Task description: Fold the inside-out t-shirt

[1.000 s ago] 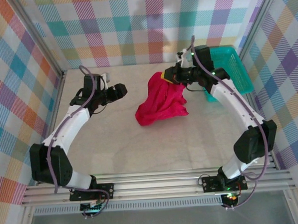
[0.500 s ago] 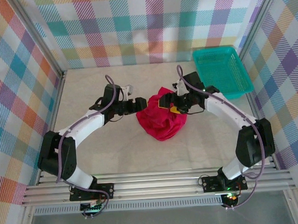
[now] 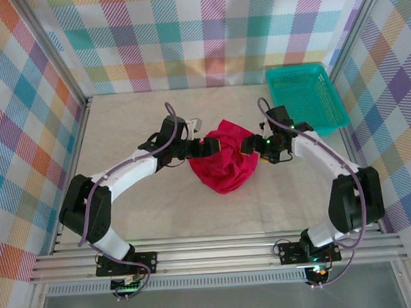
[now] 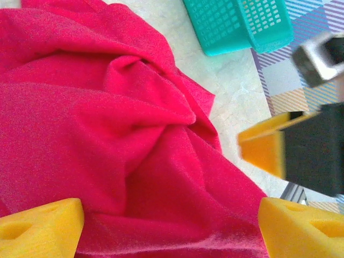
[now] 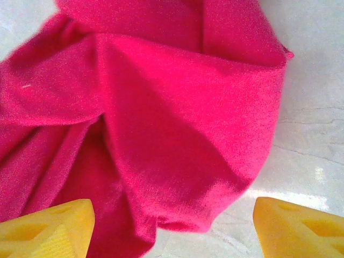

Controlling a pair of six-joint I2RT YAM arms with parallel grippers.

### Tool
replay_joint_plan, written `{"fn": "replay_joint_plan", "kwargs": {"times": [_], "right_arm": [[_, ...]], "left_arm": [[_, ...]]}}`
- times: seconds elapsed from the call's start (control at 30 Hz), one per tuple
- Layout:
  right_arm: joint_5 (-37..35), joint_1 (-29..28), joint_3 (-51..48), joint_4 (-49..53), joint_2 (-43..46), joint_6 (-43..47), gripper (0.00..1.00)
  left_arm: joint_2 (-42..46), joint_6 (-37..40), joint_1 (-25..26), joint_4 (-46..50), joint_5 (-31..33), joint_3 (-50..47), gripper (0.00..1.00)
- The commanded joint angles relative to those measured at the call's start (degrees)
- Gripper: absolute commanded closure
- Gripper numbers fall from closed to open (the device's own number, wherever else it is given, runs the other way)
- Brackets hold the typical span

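**Item 1:** inside-out t-shirt (image 3: pixel 225 160). Red, crumpled heap at mid-table, between both claws. Not spread, no fold made yet. Neck tag can't be made out.

**Item 2:** left gripper (image 3: pixel 210 145). At heap's left edge, jaws released and wide, pads either side of loose cloth, nothing pinched. Prob. set there to take an edge.

**Item 3:** right gripper (image 3: pixel 250 146). At heap's right edge, opp. the left one, jaws apart, empty. Likely mirrored so both can pull the garment flat.

**Item 4:** teal basket (image 3: pixel 306 97). Far right, well apart from shirt, not in use.

**Item 5:** table (image 3: pixel 160 211). Pale top, carries the heap.
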State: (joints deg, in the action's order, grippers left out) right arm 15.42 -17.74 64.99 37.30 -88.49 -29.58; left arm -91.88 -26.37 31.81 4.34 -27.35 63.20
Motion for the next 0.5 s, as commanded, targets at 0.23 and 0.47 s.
{"fn": "replay_joint_plan", "kwargs": {"times": [0.23, 0.47], "right_arm": [[4.2, -1.0, 2.3, -5.9, -8.7, -2.0, 0.74], [-6.2, 0.7, 4.0, 3.5, -2.9, 3.9, 1.0]], "left_arm": [[-8.6, -1.5, 2.0, 1.6, -1.6, 5.1, 1.0], [4.8, -0.7, -12.0, 16.4, 2.5, 12.4, 1.0]]}}
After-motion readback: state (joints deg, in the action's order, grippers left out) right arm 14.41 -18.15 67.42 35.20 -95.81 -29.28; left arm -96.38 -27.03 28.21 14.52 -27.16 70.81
